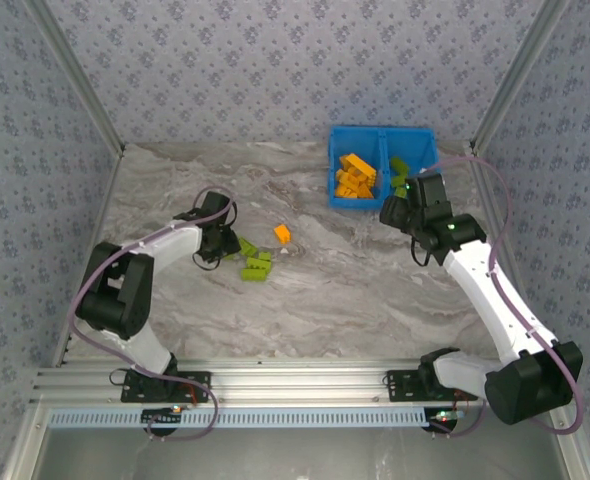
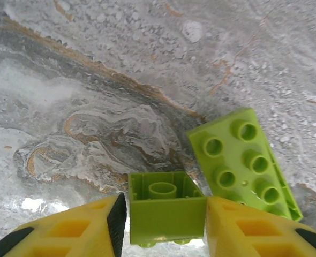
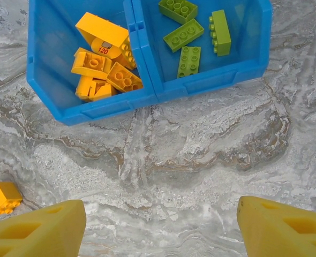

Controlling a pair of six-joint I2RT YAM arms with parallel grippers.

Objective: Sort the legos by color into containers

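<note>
The left gripper (image 2: 166, 222) is closing on a square green brick (image 2: 166, 210), its black pads beside two opposite sides. The brick is seen from its hollow underside, just above the marble table (image 2: 93, 96). At about 1 o'clock from it in the left wrist view lies a long green brick (image 2: 242, 160), studs up, its long axis running from 11 to 5 o'clock. It looks to be touching the square one at a corner.

In the top view a few more green bricks (image 1: 256, 265) sit just beside the left gripper at 4 o'clock. A single orange brick (image 1: 282, 234) lies near it at 2 o'clock.

The blue bin (image 1: 355, 203) lies well apart from the left gripper, also toward 2 o'clock. Its left compartment holds orange pieces (image 3: 102, 64) and its right compartment holds green ones (image 3: 193, 35).

The right gripper (image 3: 160, 225) hangs with its fingers spread wide and nothing between them. The bin is at its 12 o'clock and the loose orange brick is at 9 o'clock. I judge the right arm much nearer the bin. The square green brick must cross the table to the right compartment.
</note>
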